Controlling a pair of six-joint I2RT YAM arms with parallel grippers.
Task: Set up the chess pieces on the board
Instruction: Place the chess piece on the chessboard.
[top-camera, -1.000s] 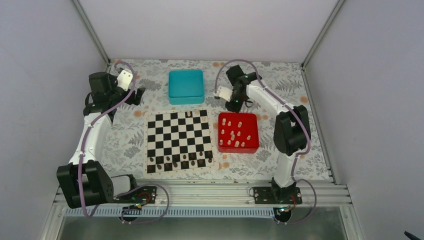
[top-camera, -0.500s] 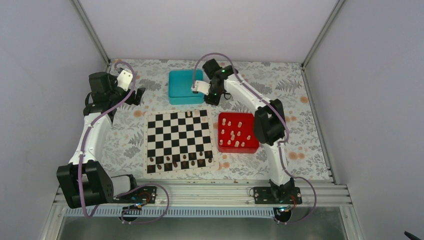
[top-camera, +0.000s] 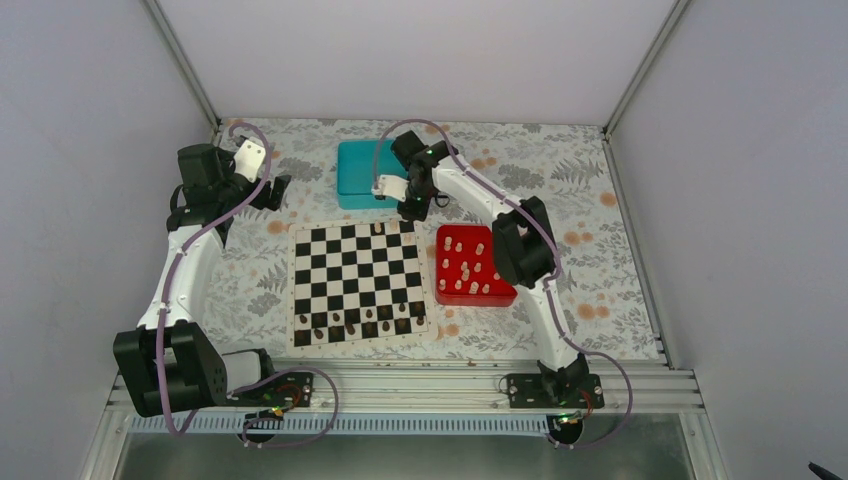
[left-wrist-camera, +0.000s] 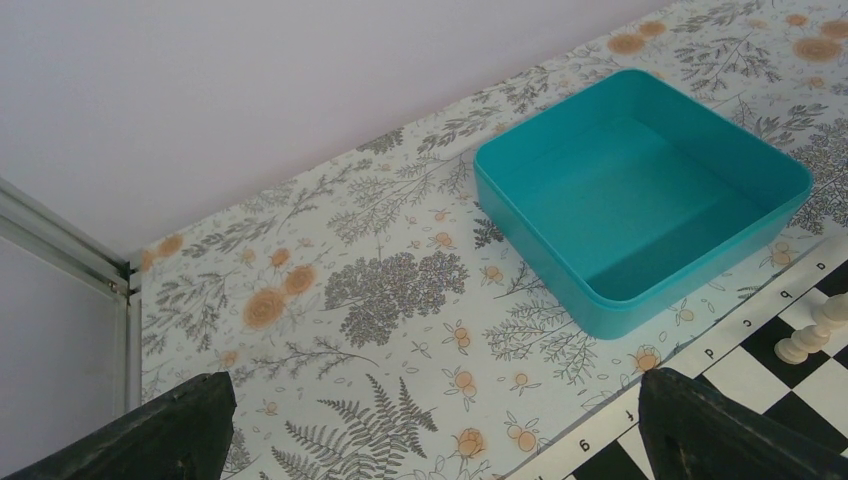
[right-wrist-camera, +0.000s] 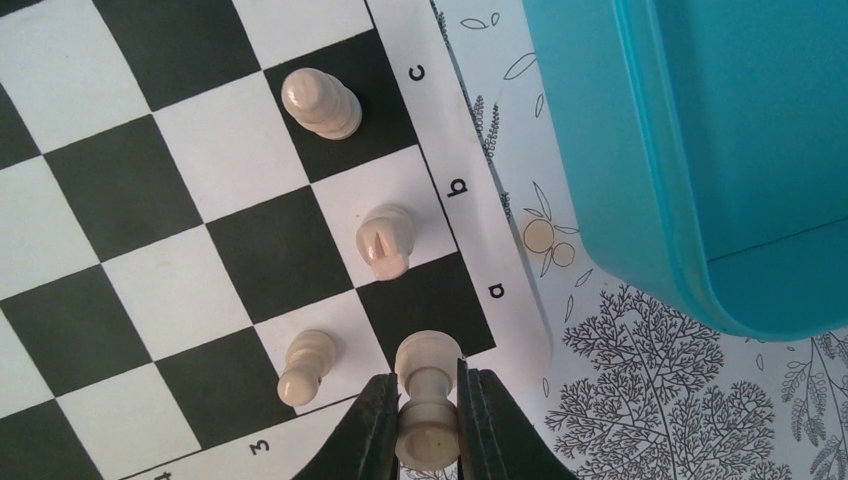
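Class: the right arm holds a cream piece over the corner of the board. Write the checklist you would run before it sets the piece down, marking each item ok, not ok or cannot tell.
1. Right gripper shut on the cream piece: ok.
2. Held piece's base faces the board: ok.
3. Black corner square beside the letter a is bare: ok.
4. Pawn and knight-shaped piece stand apart from the fingers: ok.
5. Held piece's base already touches the board: cannot tell.
6. Left gripper open and off the board, at the table's far left: ok.
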